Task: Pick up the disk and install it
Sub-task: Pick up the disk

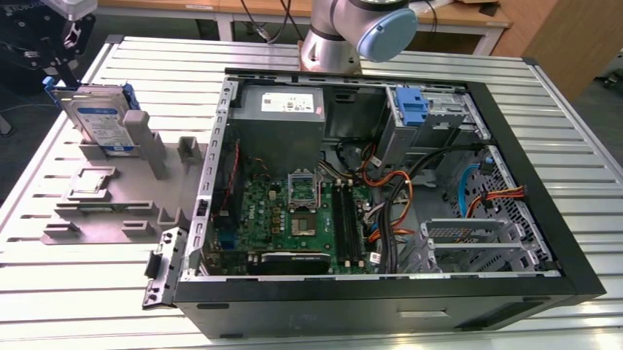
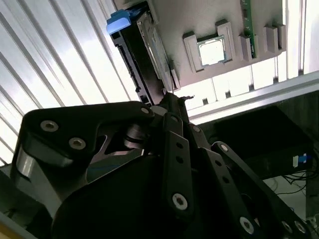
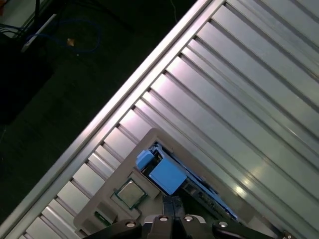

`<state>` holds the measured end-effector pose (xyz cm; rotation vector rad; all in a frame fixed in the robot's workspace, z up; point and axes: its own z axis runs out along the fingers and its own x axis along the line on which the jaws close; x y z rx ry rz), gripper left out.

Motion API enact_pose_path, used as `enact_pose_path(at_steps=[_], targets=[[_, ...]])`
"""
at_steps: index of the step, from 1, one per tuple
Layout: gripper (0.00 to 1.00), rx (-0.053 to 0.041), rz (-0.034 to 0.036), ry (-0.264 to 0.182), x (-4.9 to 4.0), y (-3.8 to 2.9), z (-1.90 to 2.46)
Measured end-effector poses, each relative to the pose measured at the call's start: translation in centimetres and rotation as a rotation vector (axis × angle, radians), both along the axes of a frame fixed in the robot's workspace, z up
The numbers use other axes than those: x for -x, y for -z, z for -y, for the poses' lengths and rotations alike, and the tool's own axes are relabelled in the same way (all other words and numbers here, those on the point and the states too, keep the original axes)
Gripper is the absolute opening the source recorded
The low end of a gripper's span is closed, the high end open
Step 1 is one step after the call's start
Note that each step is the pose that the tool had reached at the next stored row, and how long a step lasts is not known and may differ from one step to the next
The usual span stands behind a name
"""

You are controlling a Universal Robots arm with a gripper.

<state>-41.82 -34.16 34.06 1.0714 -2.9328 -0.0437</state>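
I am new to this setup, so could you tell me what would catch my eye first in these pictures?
The open computer case dominates the middle of the slatted table, its green motherboard exposed. At the exterior view's left, the disk in its bright blue carrier stands upright in a grey fixture, with the gripper right at its top edge.

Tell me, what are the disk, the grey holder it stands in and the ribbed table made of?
The disk: silver-grey body, probably metal, with a white-and-blue label; its bright blue frame looks like matte plastic. The grey holder: even, dull surface, likely plastic. The table: ribbed slats with streaky glare, likely bare aluminium.
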Motion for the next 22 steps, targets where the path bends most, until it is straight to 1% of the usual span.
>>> enact_pose_path(at_steps=[2,3,5,12,15,22], targets=[[0.1,-0.0032,0.0032,-0.017,-0.01,-0.01,0.0],[0.1,-0.0036,0.0035,-0.03,-0.01,0.0,0.0],[0.1,-0.0046,0.0035,-0.059,0.0,0.0,0.0],[0.1,-0.0064,0.0034,-0.131,0.0,0.01,0.0],[0.1,-0.007,0.0033,-0.176,0.0,0.01,0.0],[0.1,-0.0072,0.0028,-0.301,0.0,0.01,0.01]])
